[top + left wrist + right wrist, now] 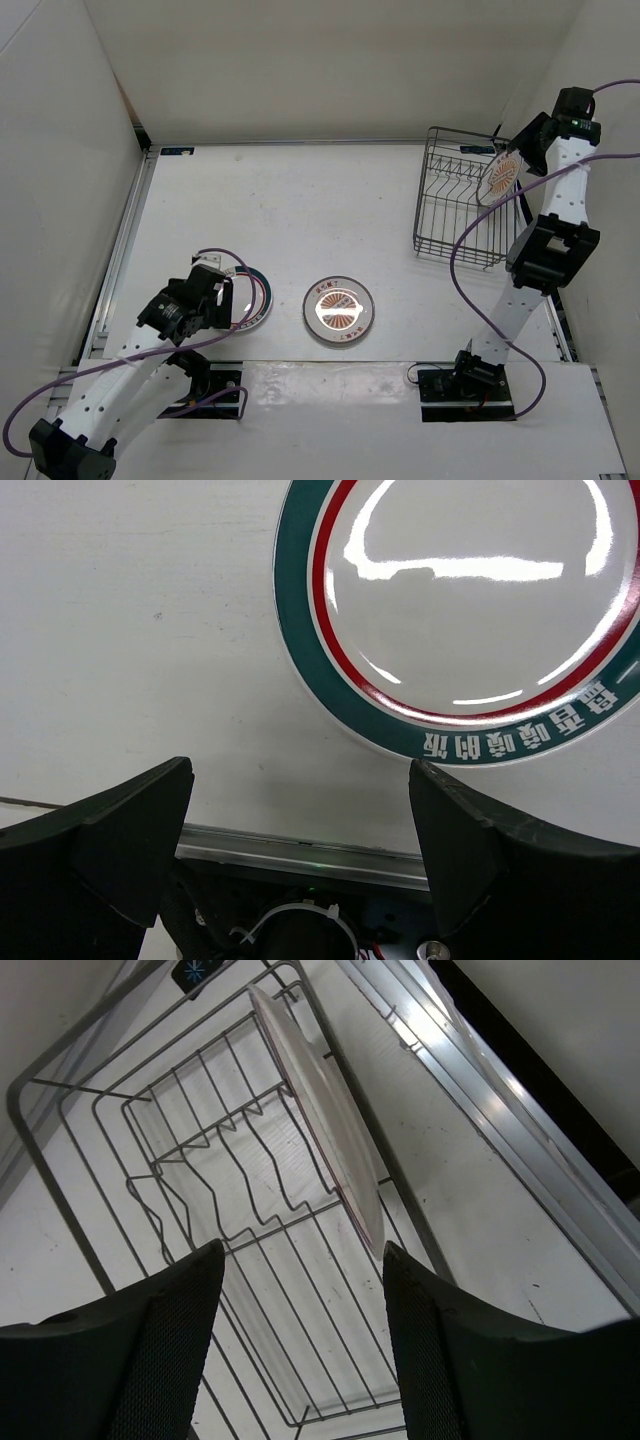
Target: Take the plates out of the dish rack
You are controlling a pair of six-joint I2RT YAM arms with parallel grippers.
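The dish rack [462, 200] holds one plate. This racked plate [502, 175] stands on edge and tilted at the rack's right side, its orange sunburst face showing from above. The right hand [300, 1250] hangs just over the rack's right rim. Its fingers [170, 1330] are spread wide, and the plate's edge lies ahead of the gap, close to one finger but not pinched.

There are three plates in all: one in the rack and two lying flat on the tabletop [300, 200], well to the left of the rack and nearer the arm bases. The second sunburst plate [339, 311] is the closer of the two to the rack. Beyond it lies the white plate [470, 610], with green and red rim rings. The left hand [300, 770] sits at the side of it farthest from the rack, fingers wide apart with nothing between them.
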